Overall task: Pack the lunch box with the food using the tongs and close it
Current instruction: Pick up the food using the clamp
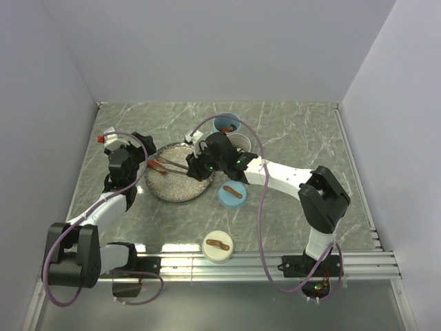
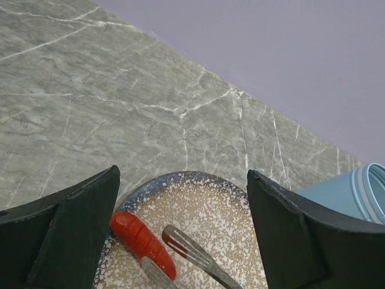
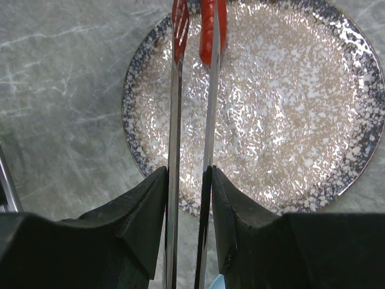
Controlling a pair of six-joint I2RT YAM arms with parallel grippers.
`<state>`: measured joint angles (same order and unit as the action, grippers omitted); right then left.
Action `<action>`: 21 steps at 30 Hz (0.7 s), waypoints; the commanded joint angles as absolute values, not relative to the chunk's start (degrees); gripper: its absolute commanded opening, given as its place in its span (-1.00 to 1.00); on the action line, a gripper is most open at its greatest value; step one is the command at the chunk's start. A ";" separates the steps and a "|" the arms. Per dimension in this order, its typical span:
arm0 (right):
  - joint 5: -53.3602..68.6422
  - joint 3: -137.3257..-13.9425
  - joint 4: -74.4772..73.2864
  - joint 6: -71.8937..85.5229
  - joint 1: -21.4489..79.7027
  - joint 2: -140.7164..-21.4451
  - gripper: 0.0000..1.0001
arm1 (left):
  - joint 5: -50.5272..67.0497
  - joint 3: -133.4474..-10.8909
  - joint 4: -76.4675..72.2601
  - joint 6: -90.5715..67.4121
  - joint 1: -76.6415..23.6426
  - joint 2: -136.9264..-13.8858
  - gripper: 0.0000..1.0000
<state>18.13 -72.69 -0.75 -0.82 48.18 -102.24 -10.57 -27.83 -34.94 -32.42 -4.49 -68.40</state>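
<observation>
My right gripper (image 3: 189, 171) is shut on the grey metal tongs (image 3: 175, 108), whose arms reach out over the speckled plate (image 3: 289, 120). One red piece of food (image 3: 206, 27) lies at the plate's left rim. One tong arm crosses over it and the other tip stands apart beside it. My left gripper (image 2: 183, 174) hangs open over the plate's left edge, with the red piece (image 2: 141, 241) and the tong tips (image 2: 180, 241) below its fingers but untouched. The lunch box's round blue tub (image 1: 227, 124) stands behind the plate (image 1: 176, 189) with something brown inside.
A white tub (image 1: 241, 141) stands next to the blue one, partly hidden by my right wrist. A blue lid (image 1: 232, 194) with a brown strip handle lies right of the plate. A white lid (image 1: 218, 246) lies near the front rail.
</observation>
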 commanded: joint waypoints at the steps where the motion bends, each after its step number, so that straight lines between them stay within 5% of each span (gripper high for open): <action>1: 18.55 -76.29 2.29 -0.09 48.25 -103.09 -0.16 | -10.99 -28.04 -37.35 -32.96 -4.66 -67.67 0.86; 21: 16.96 -78.31 -1.67 -0.09 48.16 -107.22 -0.14 | -11.42 -27.60 -37.44 -33.13 -4.66 -67.15 0.86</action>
<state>16.99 -75.20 -1.91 -0.45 48.18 -106.24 -10.59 -27.83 -34.94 -32.42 -4.49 -68.40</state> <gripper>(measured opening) 0.431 0.929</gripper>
